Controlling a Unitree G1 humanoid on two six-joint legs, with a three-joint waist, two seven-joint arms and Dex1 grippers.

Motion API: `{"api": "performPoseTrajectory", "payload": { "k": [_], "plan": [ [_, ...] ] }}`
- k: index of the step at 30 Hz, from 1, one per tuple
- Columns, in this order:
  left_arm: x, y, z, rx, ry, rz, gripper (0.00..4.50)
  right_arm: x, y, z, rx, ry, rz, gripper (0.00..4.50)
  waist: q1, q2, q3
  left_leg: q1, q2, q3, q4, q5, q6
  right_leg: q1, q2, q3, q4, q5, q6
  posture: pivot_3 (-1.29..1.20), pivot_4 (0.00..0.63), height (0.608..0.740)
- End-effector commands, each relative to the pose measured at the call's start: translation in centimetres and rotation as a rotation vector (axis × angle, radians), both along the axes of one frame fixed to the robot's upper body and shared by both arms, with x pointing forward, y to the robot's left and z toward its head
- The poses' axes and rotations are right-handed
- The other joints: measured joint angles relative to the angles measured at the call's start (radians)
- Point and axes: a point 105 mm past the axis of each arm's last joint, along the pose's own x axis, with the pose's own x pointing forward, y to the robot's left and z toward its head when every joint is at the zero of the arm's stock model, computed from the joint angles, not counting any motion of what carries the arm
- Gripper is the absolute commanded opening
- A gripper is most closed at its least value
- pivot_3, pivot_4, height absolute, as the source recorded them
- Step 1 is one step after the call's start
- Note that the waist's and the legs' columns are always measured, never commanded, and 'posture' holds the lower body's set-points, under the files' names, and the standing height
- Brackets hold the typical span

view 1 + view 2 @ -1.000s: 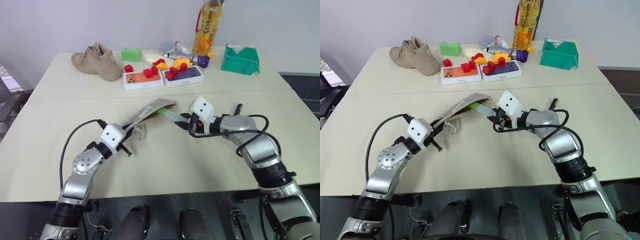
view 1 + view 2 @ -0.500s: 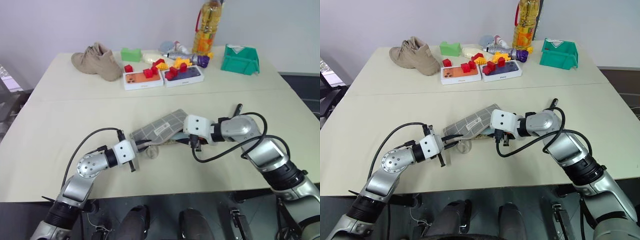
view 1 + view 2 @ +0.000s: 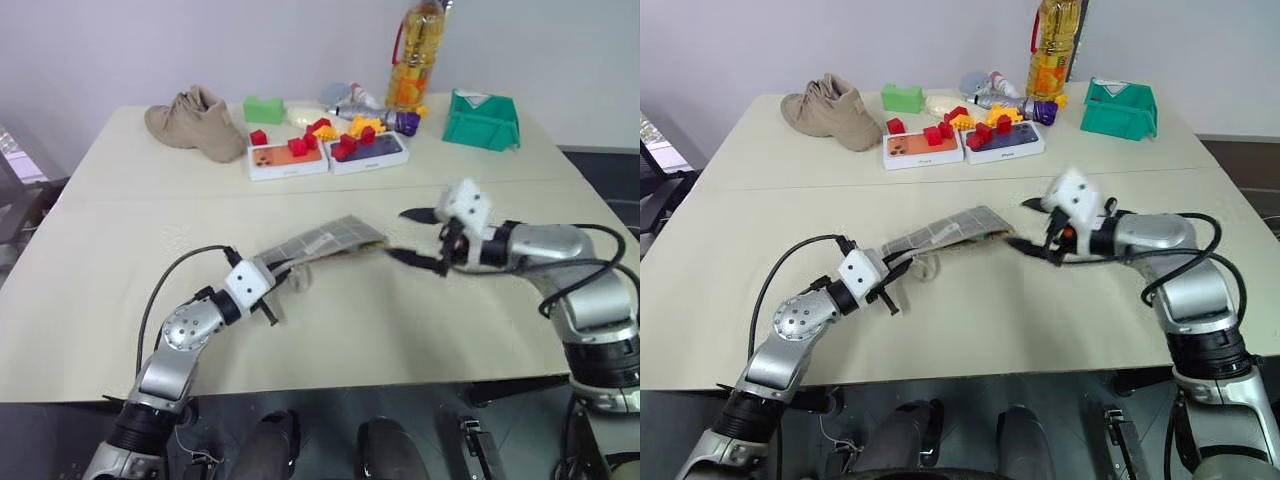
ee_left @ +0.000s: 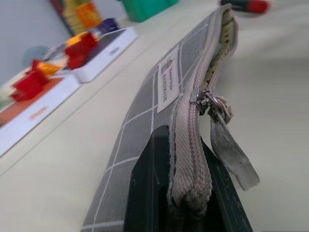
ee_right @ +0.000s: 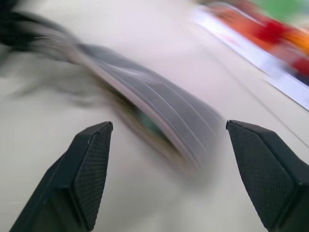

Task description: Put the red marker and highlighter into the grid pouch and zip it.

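Note:
The grid pouch [image 3: 325,240] is grey with white lines and lies across the table's middle, its mouth open toward my right gripper. My left gripper [image 4: 186,193] is shut on the pouch's near end, beside the zipper pull [image 4: 212,104]. My right gripper [image 3: 396,232] stands open just off the open mouth, with nothing between its fingers [image 5: 91,169]. A green bit of the highlighter [image 5: 147,123] shows inside the mouth. The red marker [image 4: 251,6] lies on the table past the pouch's far end.
At the back of the table are a tan shoe [image 3: 192,122], two white boxes [image 3: 325,155] topped with toy blocks, an oil bottle [image 3: 413,55] and a green bin [image 3: 481,120]. A seam [image 3: 150,196] crosses the table behind the pouch.
My right gripper pushed the highlighter into the pouch, then drew back to the right and opened. The left gripper kept its hold on the pouch's end.

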Motion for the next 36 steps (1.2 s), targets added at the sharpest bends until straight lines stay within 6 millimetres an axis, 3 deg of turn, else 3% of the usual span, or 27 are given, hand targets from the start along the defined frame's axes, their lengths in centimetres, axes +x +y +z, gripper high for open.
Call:
{"api": "performPoseTrajectory", "payload": {
  "k": [1, 6, 14, 18, 24, 26, 30, 33, 36],
  "plan": [
    [0.8, 0.6, 0.5, -0.01, -0.022, 0.053, 0.0, 2.5, -5.9, -0.2, 0.139, 0.048, -0.363, 4.48, -0.001, 0.0, 0.0, 0.0, 0.0, 0.0, 0.0, 0.0, 0.0, 0.0, 0.0, 0.0, 0.0, 0.0, 0.0, 0.0, 0.15, 0.739],
    [1.2, 0.1, 0.3, -0.014, -0.019, 0.049, 0.0, 3.1, -9.2, -3.1, 0.099, 0.076, -0.667, 4.48, -0.006, 0.0, 0.0, 0.0, 0.0, 0.0, -0.001, 0.0, 0.0, -0.001, 0.0, 0.0, 0.0, 0.0, 0.0, 0.0, 0.15, 0.739],
    [1.5, -0.6, 0.2, -0.017, -0.022, 0.025, 0.0, 3.3, -9.1, -5.9, 0.186, 0.172, -0.826, 4.48, -0.002, 0.001, 0.0, 0.0, 0.0, 0.001, 0.0, 0.0, 0.0, 0.0, 0.0, 0.0, 0.0, 0.0, 0.0, 0.0, 0.15, 0.739],
    [1.5, -0.6, 0.3, -0.02, -0.027, 0.024, 0.0, 3.4, -9.3, -6.3, 0.2, 0.181, -0.856, 3.31, -0.003, 0.001, 0.0, 0.0, 0.0, 0.001, 0.0, 0.0, 0.0, 0.0, 0.0, 0.0, 0.0, 0.0, 0.0, 0.0, 0.15, 0.739],
    [1.4, -0.3, 0.1, -0.021, -0.026, 0.037, 0.0, 4.1, -9.0, -5.0, 0.193, 0.126, -0.82, 0.34, -0.005, 0.001, 0.0, 0.0, 0.0, 0.001, 0.0, 0.0, 0.0, 0.0, 0.0, 0.0, 0.0, 0.0, 0.0, 0.0, 0.15, 0.739],
    [1.4, -0.1, 0.1, -0.023, -0.027, 0.046, 0.0, 4.4, -8.5, -3.9, 0.118, 0.057, -0.76, 0.36, -0.006, 0.001, 0.0, 0.0, 0.0, 0.001, 0.0, 0.0, 0.0, 0.0, 0.0, 0.0, 0.001, 0.0, 0.0, 0.0, 0.15, 0.739],
    [1.7, 0.2, 0.9, -0.06, -0.038, 0.064, 0.0, 3.5, -3.2, -0.6, -0.165, -0.186, -0.326, 0.36, -0.006, 0.001, 0.0, 0.0, 0.0, 0.001, 0.0, 0.0, 0.0, -0.001, 0.0, 0.0, 0.001, 0.0, 0.0, 0.0, 0.15, 0.739],
    [1.8, 0.1, 1.0, -0.057, -0.04, 0.061, 0.0, 0.4, 0.8, -0.3, -0.23, -0.218, 0.032, 0.36, -0.007, 0.001, 0.0, 0.0, 0.0, 0.001, 0.0, 0.0, 0.0, 0.0, 0.001, 0.0, 0.0, 0.0, 0.001, 0.0, 0.15, 0.739],
    [1.8, 0.1, 1.0, -0.054, -0.042, 0.057, 0.0, -2.1, 2.9, -0.3, -0.22, -0.182, 0.221, 0.36, -0.005, 0.001, 0.0, 0.0, 0.001, 0.001, 0.001, 0.0, 0.0, 0.0, 0.001, 0.0, 0.0, 0.0, 0.001, 0.0, 0.15, 0.739]
  ]
}}
